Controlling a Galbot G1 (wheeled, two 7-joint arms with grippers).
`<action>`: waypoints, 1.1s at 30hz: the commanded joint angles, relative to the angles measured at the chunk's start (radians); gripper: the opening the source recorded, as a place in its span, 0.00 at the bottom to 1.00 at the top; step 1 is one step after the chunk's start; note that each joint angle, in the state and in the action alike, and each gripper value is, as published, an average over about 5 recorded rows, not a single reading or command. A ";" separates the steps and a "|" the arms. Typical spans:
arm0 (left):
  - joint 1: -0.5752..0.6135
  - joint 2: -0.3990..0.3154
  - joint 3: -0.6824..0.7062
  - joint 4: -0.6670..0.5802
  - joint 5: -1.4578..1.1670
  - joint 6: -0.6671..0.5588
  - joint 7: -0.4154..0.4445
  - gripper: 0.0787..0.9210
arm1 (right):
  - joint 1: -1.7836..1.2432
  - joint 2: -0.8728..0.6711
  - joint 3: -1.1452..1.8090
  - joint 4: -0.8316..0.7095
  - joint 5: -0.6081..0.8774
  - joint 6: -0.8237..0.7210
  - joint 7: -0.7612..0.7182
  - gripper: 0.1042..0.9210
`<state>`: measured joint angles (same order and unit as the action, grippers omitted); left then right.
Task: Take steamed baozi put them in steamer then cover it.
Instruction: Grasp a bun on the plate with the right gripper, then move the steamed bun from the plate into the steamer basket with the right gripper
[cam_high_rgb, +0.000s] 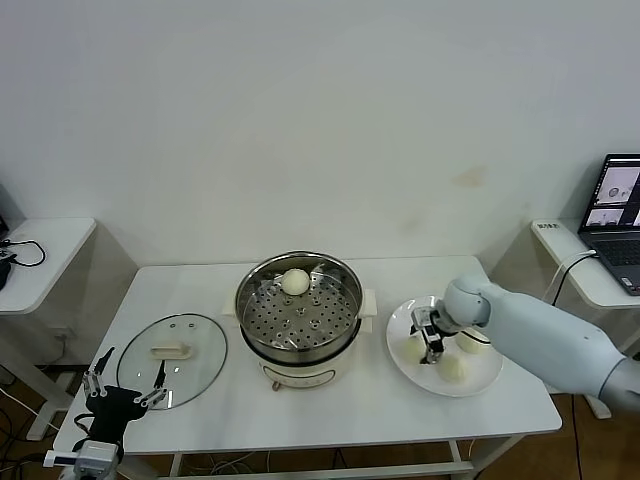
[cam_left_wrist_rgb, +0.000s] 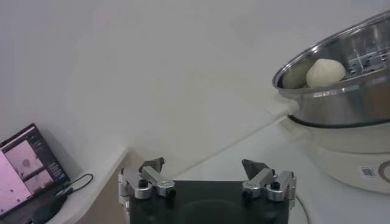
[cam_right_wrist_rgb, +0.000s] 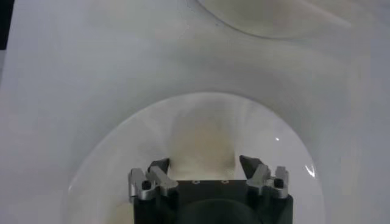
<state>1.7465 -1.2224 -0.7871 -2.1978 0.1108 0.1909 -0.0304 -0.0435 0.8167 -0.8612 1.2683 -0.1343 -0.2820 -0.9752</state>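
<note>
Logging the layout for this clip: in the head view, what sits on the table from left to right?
Left claw at the table's near left corner → glass lid → steamer with one bun inside → right claw down over the plate of buns.

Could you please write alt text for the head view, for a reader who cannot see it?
The right gripper is down on a white plate around one of three baozi. One more bun lies in the steamer at table centre; the glass cover lies to its left, near the idle left gripper.
</note>
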 joint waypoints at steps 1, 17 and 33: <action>0.002 -0.003 0.001 -0.004 0.000 -0.001 -0.001 0.88 | -0.001 0.015 0.003 -0.019 -0.009 -0.002 -0.006 0.66; -0.001 -0.002 0.006 -0.017 0.001 0.000 0.000 0.88 | 0.341 -0.152 -0.076 0.120 0.142 -0.011 -0.083 0.61; -0.010 0.011 0.001 -0.031 -0.002 0.000 0.000 0.88 | 0.675 0.110 -0.234 0.147 0.451 -0.146 0.016 0.62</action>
<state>1.7339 -1.2095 -0.7804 -2.2232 0.1083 0.1905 -0.0301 0.4633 0.7824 -1.0269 1.3975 0.1506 -0.3538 -1.0081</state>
